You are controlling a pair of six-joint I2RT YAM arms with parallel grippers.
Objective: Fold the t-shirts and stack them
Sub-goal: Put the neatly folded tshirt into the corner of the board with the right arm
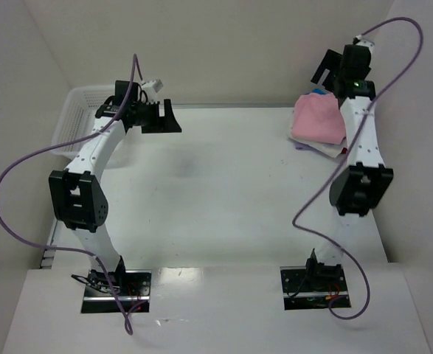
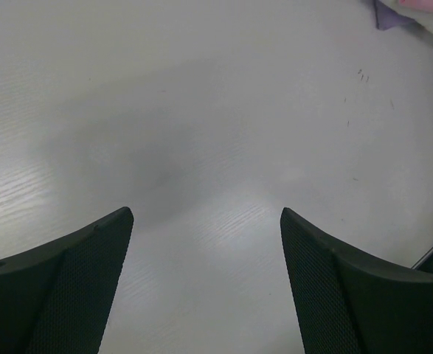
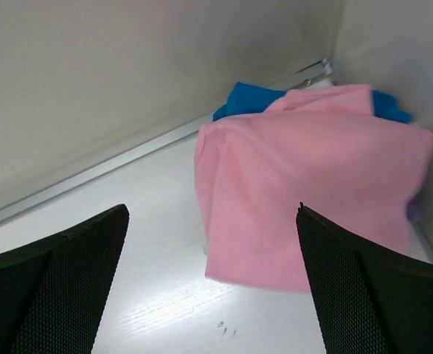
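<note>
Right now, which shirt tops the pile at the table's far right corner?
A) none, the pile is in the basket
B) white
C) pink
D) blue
C: the pink shirt lies folded on top, and the blue shirt shows only at its far edge.

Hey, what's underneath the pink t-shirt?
A blue t-shirt pokes out beneath the pink t-shirt, with white cloth at its edge; the rest of both is covered.

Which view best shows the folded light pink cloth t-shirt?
Right wrist: the light pink cloth t-shirt fills mid-frame, close up. Top external shows it small, by the right arm. Left wrist catches only a corner sliver.
</note>
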